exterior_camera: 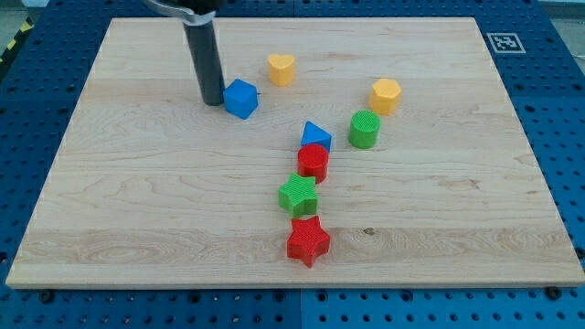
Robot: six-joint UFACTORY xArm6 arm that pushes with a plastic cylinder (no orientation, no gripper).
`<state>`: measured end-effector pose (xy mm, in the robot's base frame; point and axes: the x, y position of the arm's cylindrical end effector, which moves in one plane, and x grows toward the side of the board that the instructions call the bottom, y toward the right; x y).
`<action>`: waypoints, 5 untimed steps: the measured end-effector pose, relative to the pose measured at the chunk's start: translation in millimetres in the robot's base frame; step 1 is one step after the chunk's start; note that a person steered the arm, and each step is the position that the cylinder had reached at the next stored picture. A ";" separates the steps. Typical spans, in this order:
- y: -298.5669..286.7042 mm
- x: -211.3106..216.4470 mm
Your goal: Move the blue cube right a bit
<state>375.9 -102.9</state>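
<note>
The blue cube (241, 98) sits on the pale wooden bench (137, 201), toward the view's top left, with my tip (212, 100) just beside it on its left. No pincer shows. Blue perforated panel (27, 128) surrounds the bench.

To the right of the blue cube (241, 98) the board (137, 192) is bare until the yellow hexagon (386, 95) and green cylinder (365, 129). The yellow heart (281, 68) stands just above this path, the blue triangle (316, 136) just below it.
</note>
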 end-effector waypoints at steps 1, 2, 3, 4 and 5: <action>17.1 2.3; 27.7 2.2; 30.2 2.2; -5.5 1.4; -67.9 -1.5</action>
<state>374.4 -170.8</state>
